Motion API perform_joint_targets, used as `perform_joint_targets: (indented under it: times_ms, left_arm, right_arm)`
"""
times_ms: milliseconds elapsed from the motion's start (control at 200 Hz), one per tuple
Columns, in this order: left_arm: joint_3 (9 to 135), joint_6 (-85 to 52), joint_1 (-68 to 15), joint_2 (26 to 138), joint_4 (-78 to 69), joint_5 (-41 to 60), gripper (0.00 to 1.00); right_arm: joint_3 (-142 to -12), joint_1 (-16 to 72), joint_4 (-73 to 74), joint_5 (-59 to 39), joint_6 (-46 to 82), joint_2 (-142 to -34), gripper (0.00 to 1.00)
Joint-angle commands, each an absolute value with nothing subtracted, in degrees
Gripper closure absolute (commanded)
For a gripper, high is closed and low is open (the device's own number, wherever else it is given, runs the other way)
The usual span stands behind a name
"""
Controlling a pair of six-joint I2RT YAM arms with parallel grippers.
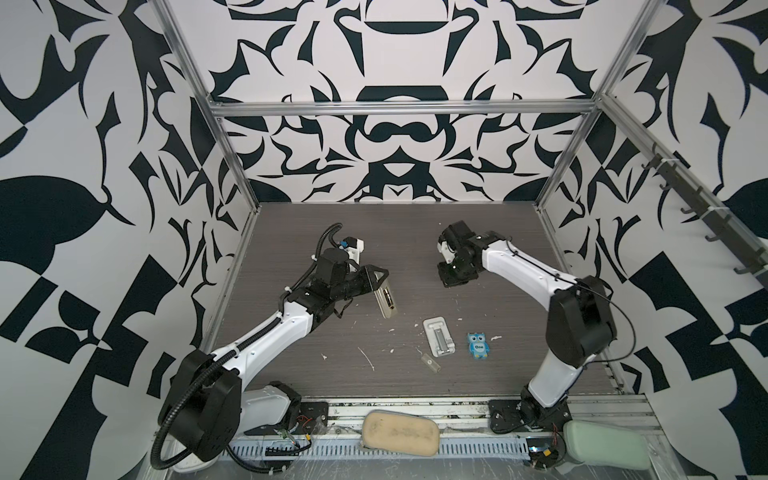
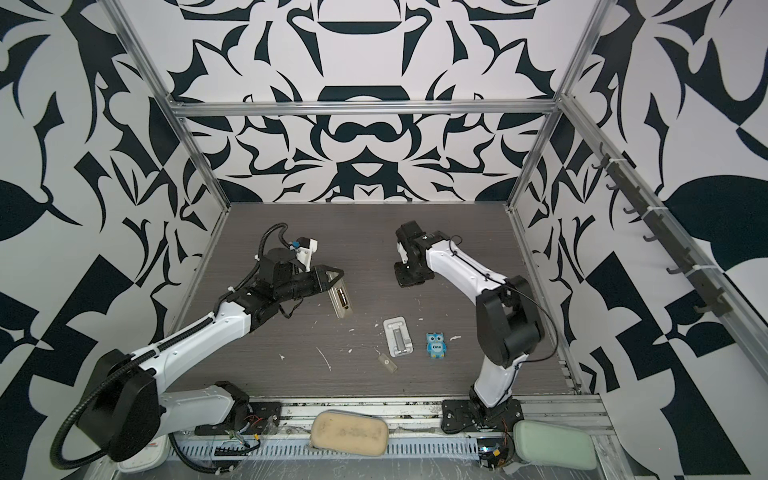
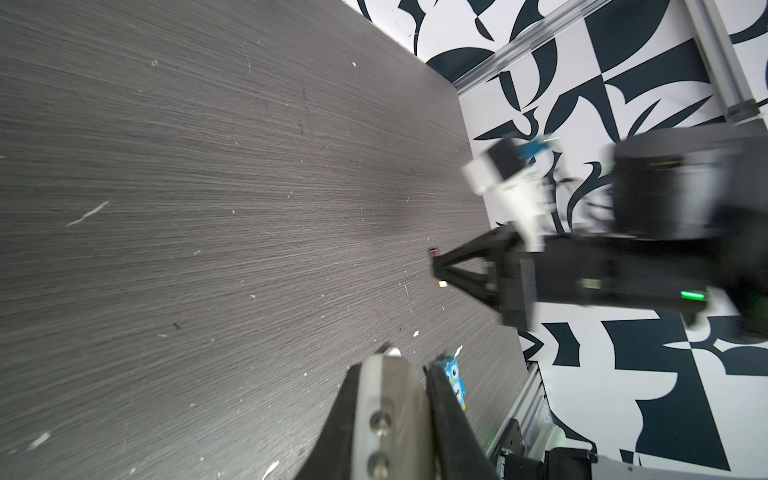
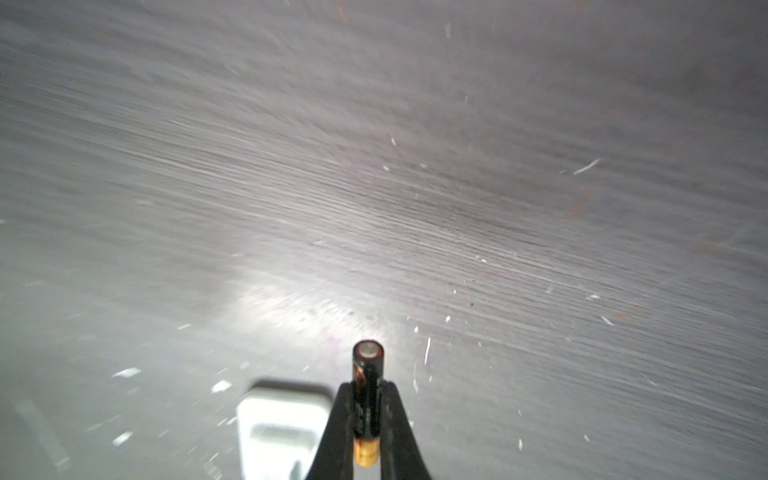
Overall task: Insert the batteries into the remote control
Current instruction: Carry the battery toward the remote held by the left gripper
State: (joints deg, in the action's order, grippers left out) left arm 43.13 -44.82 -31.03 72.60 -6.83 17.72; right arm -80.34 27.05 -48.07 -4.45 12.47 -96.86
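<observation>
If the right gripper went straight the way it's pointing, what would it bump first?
Probably the table: the right gripper, shut on a battery, points down at it, and its wrist view shows nothing else ahead. How near it is, I cannot tell.

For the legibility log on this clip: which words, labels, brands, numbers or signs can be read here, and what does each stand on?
"One": on the belly of the blue owl figure, readable in both top views.
Too blurred to read: the print on the sleeve of the battery in the right wrist view.
Too small to read: any marking on the remote control.
No other text is visible.
</observation>
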Motion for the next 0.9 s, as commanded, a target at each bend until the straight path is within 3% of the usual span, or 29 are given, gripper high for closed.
perform_joint_targets:
  times_ms: [0, 390, 895]
  left_arm:
    - [44.4, -46.6, -30.3, 75.4, -12.1, 20.3, 1.00]
    - [47.7, -51.5, -28.7, 81.9, -23.4, 28.6, 1.00]
    - [45.6, -57.6, -28.0, 84.2, -34.4, 31.7, 1.00]
  right_arm:
    - [-88.0, 30.0, -56.5, -7.4, 11.5, -92.9, 1.00]
    - [-118.1, 39.3, -78.9, -13.7, 12.6, -104.6, 1.00]
    - [-129.0, 43.2, -88.3, -13.5, 11.8, -113.7, 1.00]
